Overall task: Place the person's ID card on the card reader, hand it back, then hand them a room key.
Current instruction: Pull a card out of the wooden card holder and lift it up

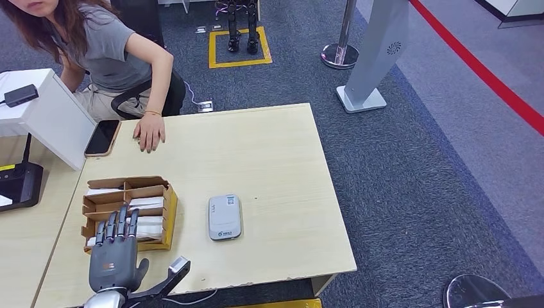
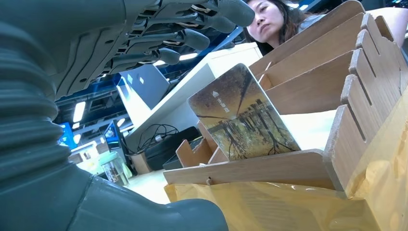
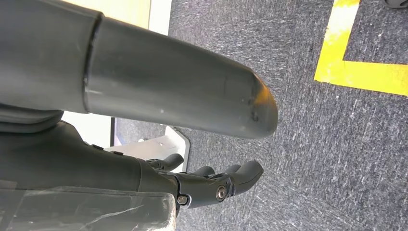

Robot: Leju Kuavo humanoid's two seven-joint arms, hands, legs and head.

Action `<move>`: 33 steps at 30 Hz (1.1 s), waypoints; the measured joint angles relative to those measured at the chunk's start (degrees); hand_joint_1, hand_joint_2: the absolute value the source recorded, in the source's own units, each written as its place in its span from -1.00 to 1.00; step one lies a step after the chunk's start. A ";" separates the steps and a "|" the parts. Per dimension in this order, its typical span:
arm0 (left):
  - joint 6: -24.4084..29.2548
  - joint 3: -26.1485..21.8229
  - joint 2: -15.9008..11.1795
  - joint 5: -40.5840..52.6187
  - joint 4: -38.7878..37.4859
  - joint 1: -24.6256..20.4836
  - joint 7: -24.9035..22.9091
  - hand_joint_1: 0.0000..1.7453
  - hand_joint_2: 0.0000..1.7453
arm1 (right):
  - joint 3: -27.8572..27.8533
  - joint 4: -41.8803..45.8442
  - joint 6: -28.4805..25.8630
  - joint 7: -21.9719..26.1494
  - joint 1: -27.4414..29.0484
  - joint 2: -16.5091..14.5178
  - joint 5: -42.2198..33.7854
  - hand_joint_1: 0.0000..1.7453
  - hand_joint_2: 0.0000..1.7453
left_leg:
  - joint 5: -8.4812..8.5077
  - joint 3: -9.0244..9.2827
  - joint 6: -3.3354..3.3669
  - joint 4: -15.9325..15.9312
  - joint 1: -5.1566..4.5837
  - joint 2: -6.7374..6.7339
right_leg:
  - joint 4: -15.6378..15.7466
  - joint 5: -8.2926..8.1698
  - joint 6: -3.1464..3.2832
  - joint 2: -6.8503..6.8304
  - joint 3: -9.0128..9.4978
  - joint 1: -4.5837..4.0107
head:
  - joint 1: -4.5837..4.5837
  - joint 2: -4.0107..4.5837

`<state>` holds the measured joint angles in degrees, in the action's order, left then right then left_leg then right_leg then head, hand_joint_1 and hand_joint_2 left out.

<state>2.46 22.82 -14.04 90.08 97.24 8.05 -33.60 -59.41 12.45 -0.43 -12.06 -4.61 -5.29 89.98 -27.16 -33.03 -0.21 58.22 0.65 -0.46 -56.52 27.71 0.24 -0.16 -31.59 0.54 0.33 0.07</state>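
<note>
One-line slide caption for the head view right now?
Left robot hand, fingers apart, hovers over the slotted cardboard card box; grey rectangular card reader lies beside it on the pale wooden table.

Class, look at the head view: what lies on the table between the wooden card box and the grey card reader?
Nothing: in the head view, bare tabletop separates the wooden card box from the card reader.

— What is sitting on the counter [image 1: 269,147]?

— A grey card reader [image 1: 224,217] is lying flat near the front edge, nothing resting on top of it. Just beside it, a cardboard card box [image 1: 168,212] is holding white cards in its slotted compartments.

— And the room key?

— One key card [image 2: 240,115] (printed with a golden tree scene) is standing tilted in a slot, under the left robot hand [image 1: 114,253], which is hovering with fingers spread.
</note>
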 joint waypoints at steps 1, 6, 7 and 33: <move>0.02 0.00 -0.04 0.00 0.00 -0.10 -0.01 -1.00 1.00 | 0.00 0.01 0.01 0.00 0.00 0.00 0.01 -1.00 -1.00 | 0.00 0.00 0.00 0.00 0.00 0.00 | 0.00 0.00 0.00 0.00 0.00 0.00 | -0.01 0.00; 0.08 0.00 -0.16 -0.01 0.00 -0.50 0.14 -1.00 1.00 | 0.01 0.01 0.02 0.00 -0.01 0.00 0.03 -1.00 -1.00 | 0.00 0.00 0.00 0.00 0.00 0.00 | 0.00 0.00 0.00 0.00 0.00 0.00 | -0.01 0.00; 0.09 0.00 -0.17 -0.01 0.00 -0.53 0.14 -1.00 1.00 | 0.01 0.01 0.02 0.00 -0.01 0.00 0.03 -1.00 -1.00 | 0.00 0.00 0.00 0.00 0.00 0.00 | 0.00 0.00 0.00 0.00 0.00 0.00 | -0.01 0.00; 0.74 0.00 0.93 -0.01 -0.13 -2.18 2.37 1.00 1.00 | 0.00 0.01 0.02 0.11 -0.04 0.00 0.03 -1.00 -1.00 | 0.00 0.00 0.00 0.00 0.00 0.00 | 0.00 0.00 0.00 0.00 0.00 0.00 | 0.00 0.00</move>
<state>3.20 22.82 -13.11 90.07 97.11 5.87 -31.23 -59.41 12.46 -0.42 -11.96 -4.64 -5.29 90.01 -27.16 -33.03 -0.21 58.22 0.65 -0.46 -56.52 27.71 0.24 -0.16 -31.59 0.54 0.33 0.07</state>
